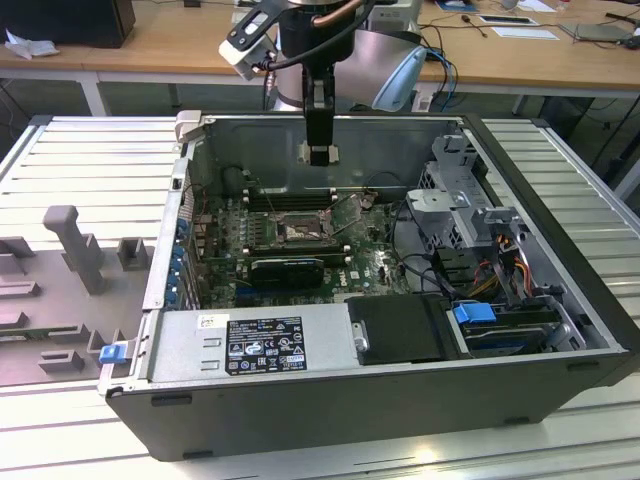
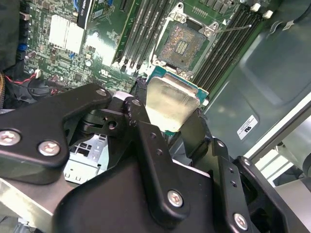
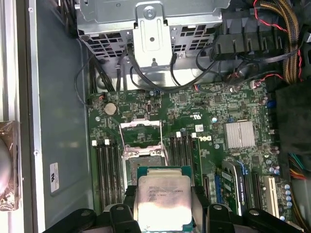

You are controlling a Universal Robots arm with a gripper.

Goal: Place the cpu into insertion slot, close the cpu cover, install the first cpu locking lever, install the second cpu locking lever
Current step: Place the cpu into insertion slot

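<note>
Hand (image 1: 319, 153) clenched on cpu (image 3: 163, 204), high above the open slot (image 2: 182, 46), not touching. Risk as I judge it: slight offset or tilt going down wrecks the slot, or cpu slips from grip.

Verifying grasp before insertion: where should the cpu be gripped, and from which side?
By two opposite edges, coming from above its metal top, as the gripper holds the cpu now. It is a thin flat square, so the edges are likely the only pinchable faces, and this leaves the underside free to drop into the open slot.
</note>
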